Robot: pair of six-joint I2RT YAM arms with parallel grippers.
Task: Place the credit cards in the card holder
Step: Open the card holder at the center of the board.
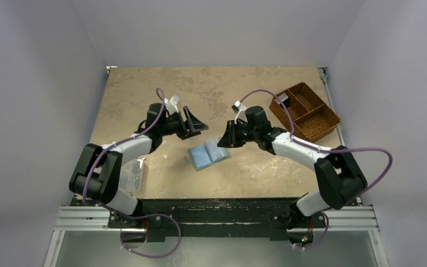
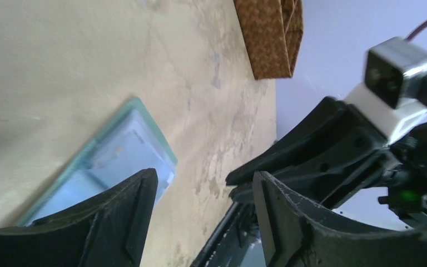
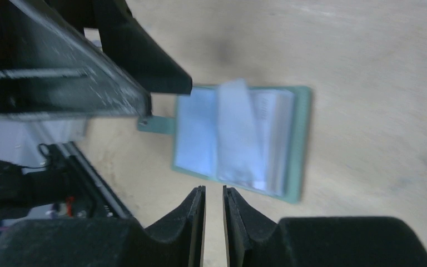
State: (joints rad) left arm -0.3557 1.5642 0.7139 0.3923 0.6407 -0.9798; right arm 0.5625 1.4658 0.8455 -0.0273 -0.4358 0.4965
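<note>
Hovering both grippers beside the open card holder (image 1: 208,154).

From the top camera I see the card holder lying flat on the table (image 1: 144,89) between my two arms, spread open with its pale blue pockets up. My left gripper (image 2: 205,183) stands near its far left corner, jaws wide with nothing between them. My right gripper (image 3: 214,192) sits off its right side, jaws narrowed to a thin slit, empty. A pale leaf (image 3: 234,133) rises from the holder's middle; I cannot tell whether it is a card. The woven basket (image 1: 306,111) sits well apart, far right.
</note>
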